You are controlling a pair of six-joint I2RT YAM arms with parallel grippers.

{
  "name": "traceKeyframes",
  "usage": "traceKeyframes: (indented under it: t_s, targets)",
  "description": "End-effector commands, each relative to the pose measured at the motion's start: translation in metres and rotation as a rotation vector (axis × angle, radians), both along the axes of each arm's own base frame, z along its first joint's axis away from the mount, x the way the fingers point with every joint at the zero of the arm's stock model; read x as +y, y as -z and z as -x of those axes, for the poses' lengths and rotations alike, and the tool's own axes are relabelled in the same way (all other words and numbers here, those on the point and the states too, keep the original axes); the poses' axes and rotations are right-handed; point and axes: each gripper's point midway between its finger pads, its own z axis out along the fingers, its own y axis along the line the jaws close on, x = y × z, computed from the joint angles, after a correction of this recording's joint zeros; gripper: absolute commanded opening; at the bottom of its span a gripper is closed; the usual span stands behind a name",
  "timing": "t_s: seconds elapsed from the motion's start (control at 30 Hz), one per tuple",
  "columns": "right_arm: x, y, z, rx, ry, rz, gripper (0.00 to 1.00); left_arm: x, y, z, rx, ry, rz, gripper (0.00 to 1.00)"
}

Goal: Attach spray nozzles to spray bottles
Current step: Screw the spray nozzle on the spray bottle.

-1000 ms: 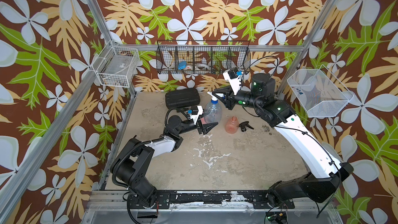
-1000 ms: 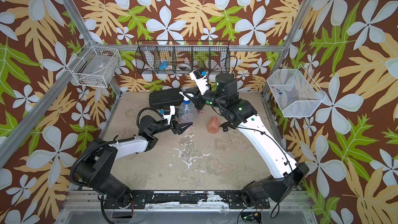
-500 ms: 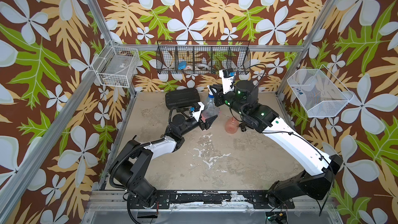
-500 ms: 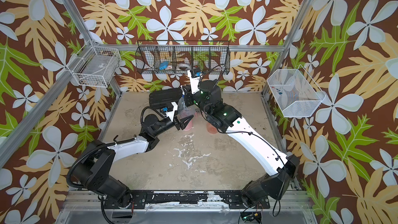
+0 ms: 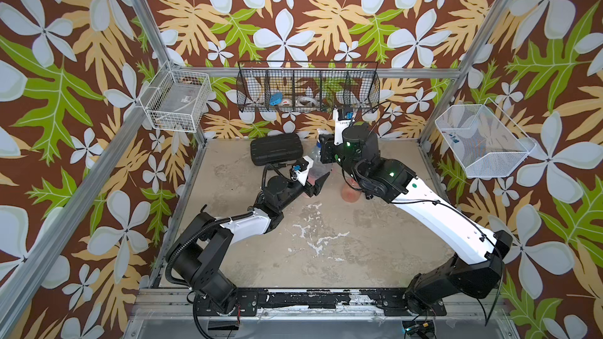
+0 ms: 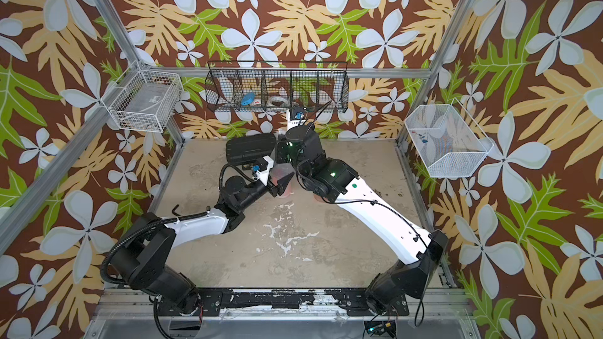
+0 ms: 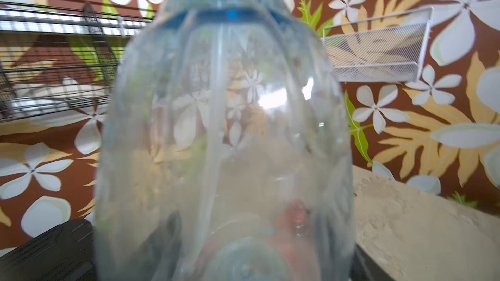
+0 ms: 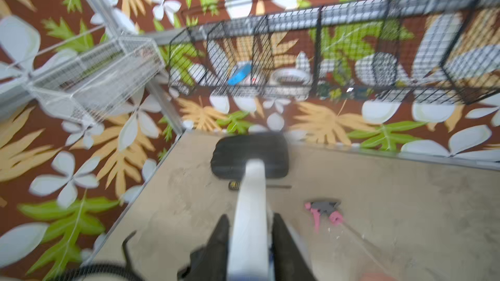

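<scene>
Two pincers of mine meet at the clear bottle (image 7: 221, 131), upright near the black case (image 5: 275, 149): my left gripper (image 5: 321, 180) clasps its belly, and my right gripper (image 8: 250, 217) straddles the white nozzle (image 8: 250, 182) on its neck from above, its head running straight out between my fingers (image 8: 220, 236). That pair is opening.

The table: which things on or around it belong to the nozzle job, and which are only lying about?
Job: clear bottle; white-and-blue nozzle on it; grey-and-pink nozzle; orange-red bottle.
Lying about: black ribbed case; small black screwdriver; black wire basket; white wire basket; white mesh basket.
</scene>
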Motion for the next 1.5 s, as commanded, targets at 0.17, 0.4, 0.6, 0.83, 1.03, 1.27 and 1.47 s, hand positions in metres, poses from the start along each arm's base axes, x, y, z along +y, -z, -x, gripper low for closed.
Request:
traceKeyframes:
  t_s: [0.17,0.4,0.6,0.83,1.03,1.27,1.47]
  targets:
    - [-0.008,-0.017,0.037,-0.067,-0.288,0.015,0.65,0.003,-0.014,0.003,-0.03,0.035,0.056,0.5]
    - [-0.004,-0.028,0.054,-0.143,-0.434,-0.031,0.56,0.0,-0.015,0.002,-0.017,0.063,0.066,0.5]
    - [0.022,-0.03,0.051,-0.107,-0.532,-0.082,0.5,-0.004,-0.013,0.002,-0.003,0.085,0.074,0.49]
    - [0.049,-0.032,0.036,-0.08,-0.577,-0.114,0.48,-0.005,-0.016,0.003,-0.003,0.094,0.075,0.49]
    - [0.04,-0.043,0.052,-0.096,-0.599,-0.089,0.51,-0.005,-0.013,0.002,-0.006,0.085,0.051,0.49]
    - [-0.011,-0.052,0.044,-0.217,-0.415,-0.081,0.7,-0.005,-0.011,-0.001,0.001,0.08,0.065,0.49]
    - [-0.01,-0.04,0.03,-0.179,-0.418,-0.084,0.73,-0.006,-0.017,0.0,0.003,0.089,0.081,0.49]
